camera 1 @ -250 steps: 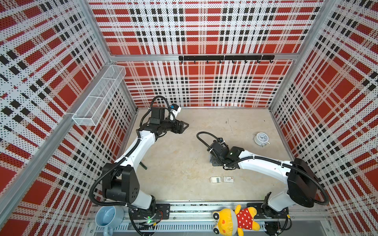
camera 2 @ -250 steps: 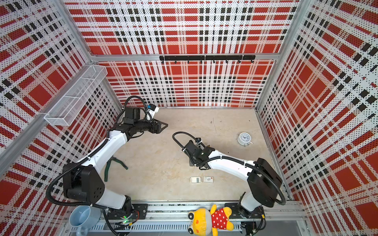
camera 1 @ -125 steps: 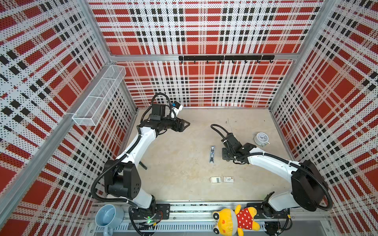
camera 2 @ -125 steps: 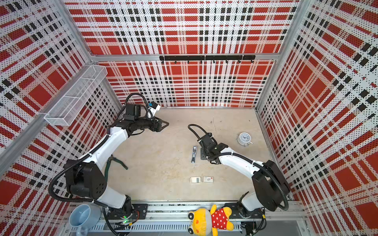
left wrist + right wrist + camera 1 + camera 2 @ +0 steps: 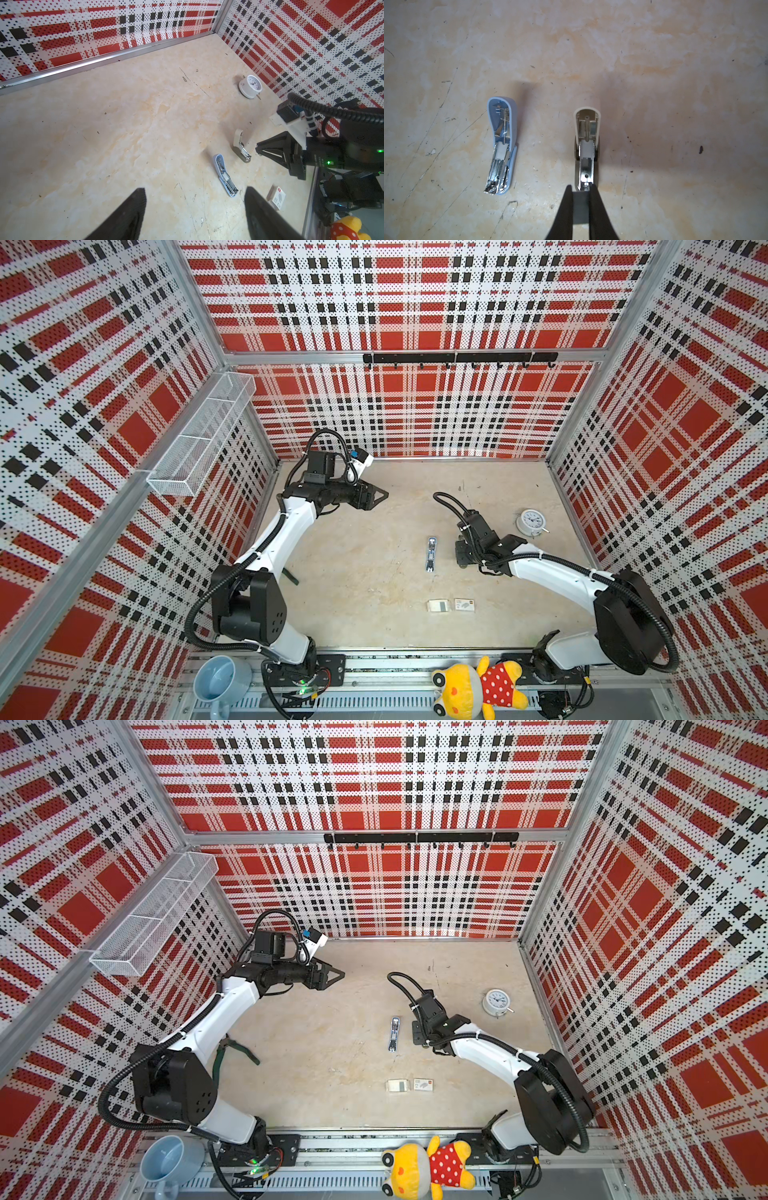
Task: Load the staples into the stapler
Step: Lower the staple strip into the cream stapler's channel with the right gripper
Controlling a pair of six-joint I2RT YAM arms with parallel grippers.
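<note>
From high overhead in both top views, down over the whole floor [image 5: 353, 597]. From left wrist at ten o'clock, facing three; from right wrist, close, straight down; shared, the stapler [image 5: 224, 176].

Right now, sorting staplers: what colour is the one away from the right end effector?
The stapler is light blue; it shows best in the right wrist view.

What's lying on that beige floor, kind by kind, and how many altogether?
Staplers: 2, light-blue stapler, grey-beige stapler
Clocks: 1, white clock
Card pieces: 2, tray of staples, printed sleeve
Pliers: 1, green-handled pliers
Total: 6
</note>
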